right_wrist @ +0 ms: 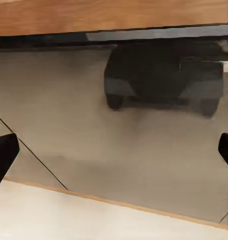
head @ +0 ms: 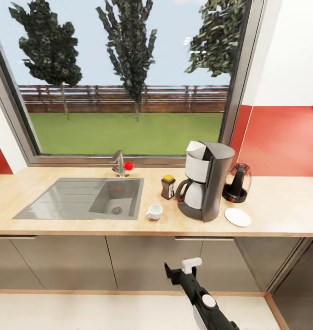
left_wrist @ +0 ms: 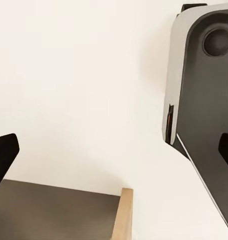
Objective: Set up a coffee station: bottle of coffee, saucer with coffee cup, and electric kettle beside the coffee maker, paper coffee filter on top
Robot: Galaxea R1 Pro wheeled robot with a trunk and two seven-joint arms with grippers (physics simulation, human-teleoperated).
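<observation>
Spanning the kitchen countertop (head: pixel 276 206), the coffee maker (head: pixel 207 179) stands between the electric kettle (head: pixel 237 182) and bottle of coffee (head: pixel 168 186); saucer (head: pixel 237 217) and coffee cup (head: pixel 154 211) lie apart. Right gripper (right_wrist: pixel 114 155) and left gripper (left_wrist: pixel 114 155) are spread wide, empty.

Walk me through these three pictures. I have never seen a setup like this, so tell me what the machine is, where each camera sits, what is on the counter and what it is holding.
These are simulator renders of a wheeled robot with two arms. The big picture is from its head, looking down at a kitchen countertop. The black arm at the bottom ends in the right gripper. The other two pictures come from cameras near each gripper, looking along its fingers; the dark tips at the edges are those fingers, spread apart, holding nothing.

On the counter: a sink, a coffee cup, a bottle of coffee, the coffee maker, an electric kettle beside it, and a saucer. The cup is not yet on the saucer.
</observation>
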